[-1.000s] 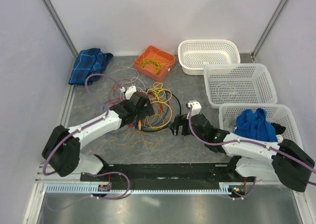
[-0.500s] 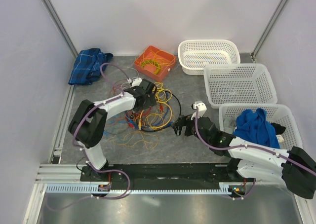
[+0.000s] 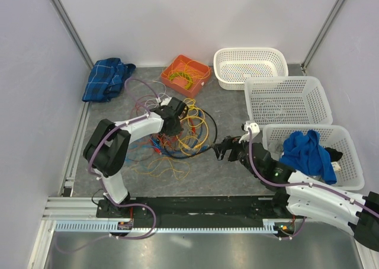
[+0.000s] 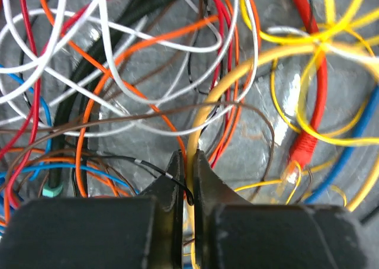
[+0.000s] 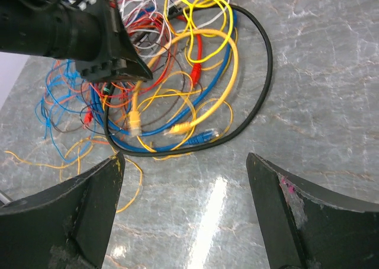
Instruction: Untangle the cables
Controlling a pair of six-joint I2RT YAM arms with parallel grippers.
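Note:
The cables (image 3: 177, 137) lie in a tangled heap of yellow, orange, red, blue, white and black on the grey table, left of centre. My left gripper (image 3: 172, 118) sits on the heap's far side. In the left wrist view the left gripper (image 4: 189, 169) is shut on a thick yellow cable (image 4: 207, 106) that runs up between its fingers; a thin black wire also crosses the jaws. My right gripper (image 3: 224, 150) stands open just right of the heap. In the right wrist view the right gripper (image 5: 185, 157) holds nothing, and a black cable (image 5: 260, 85) loops round the heap's near edge.
An orange tray (image 3: 201, 70) with coiled yellow wire sits at the back. Three white baskets (image 3: 249, 58) (image 3: 287, 103) (image 3: 349, 162) line the right side, the nearest holding a blue cloth (image 3: 305, 150). Another blue cloth (image 3: 106, 78) lies back left.
My left gripper has reached down into the heap and shut on the yellow cable. The right arm has drawn back to the right, its gripper still open.

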